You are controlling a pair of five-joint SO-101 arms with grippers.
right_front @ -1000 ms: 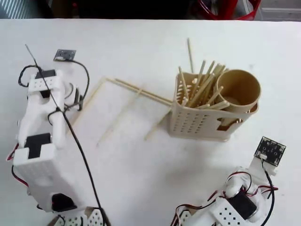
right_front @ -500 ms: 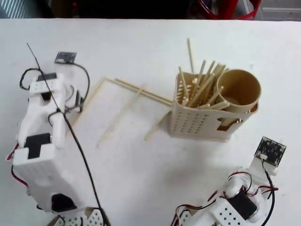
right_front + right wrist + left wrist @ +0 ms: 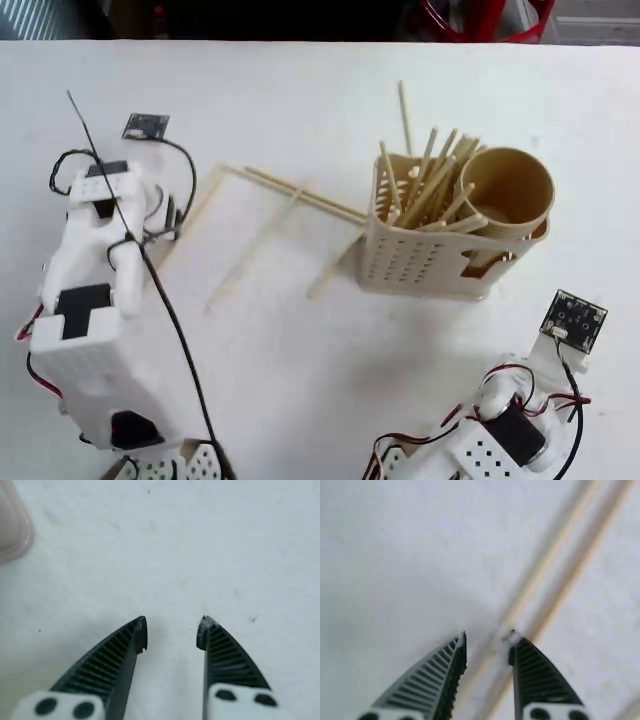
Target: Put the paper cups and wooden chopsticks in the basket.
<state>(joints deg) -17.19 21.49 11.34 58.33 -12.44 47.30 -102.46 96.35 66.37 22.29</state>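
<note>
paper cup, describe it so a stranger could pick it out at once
On the white table stands a beige perforated plastic basket. One end holds pale wooden chopsticks; the other holds the tan paper cup, the only round, hollow thing there.

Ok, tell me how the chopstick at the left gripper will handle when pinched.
The chopstick looks thin and straight, probably stiff and light. Flat on the smooth table, it may roll or slide from the open left gripper.

The perforated beige plastic basket (image 3: pixel 415 262) looks smooth and matt; thin pale wooden chopsticks (image 3: pixel 290 188) bare, unvarnished; tan paper cup (image 3: pixel 505 190) dull; white tabletop (image 3: pixel 300 370) faintly grainy.
</note>
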